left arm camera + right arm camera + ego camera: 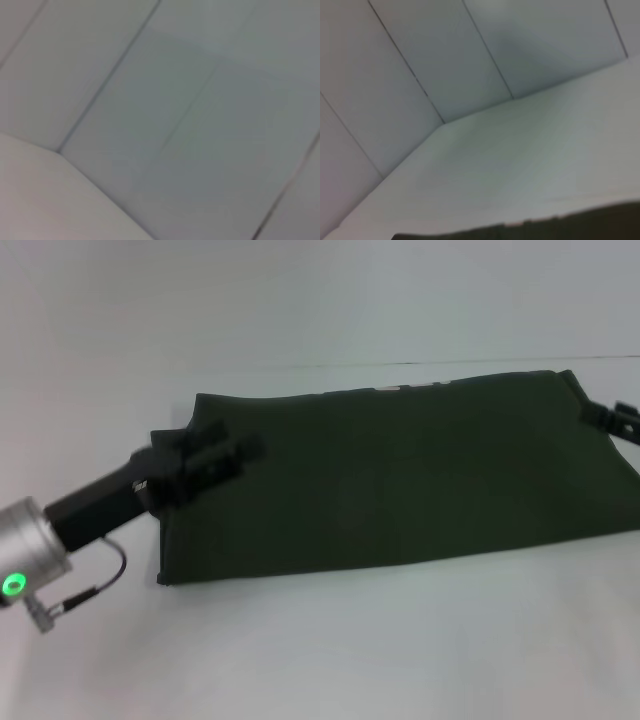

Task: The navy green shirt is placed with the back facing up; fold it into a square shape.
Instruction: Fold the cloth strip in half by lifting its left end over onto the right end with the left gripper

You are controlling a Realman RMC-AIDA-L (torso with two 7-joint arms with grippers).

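Nearest the head camera, the left arm's silver wrist segment with its green light reaches in from the lower left, and its black left end effector (215, 462) rests over the shirt's left end, near the far corner. Its fingers are apart; they blend into the dark cloth.

The shirt (400, 475) lies flat on the white tabletop (330, 650) as a long, folded olive-green band running left to right, its right end reaching the view's edge. At that far right end the right end effector (618, 420) shows only partly, at the shirt's upper corner; its finger state cannot be told.

The right wrist view catches a strip of shirt (580, 227) along one edge, with pale wall panels beyond.
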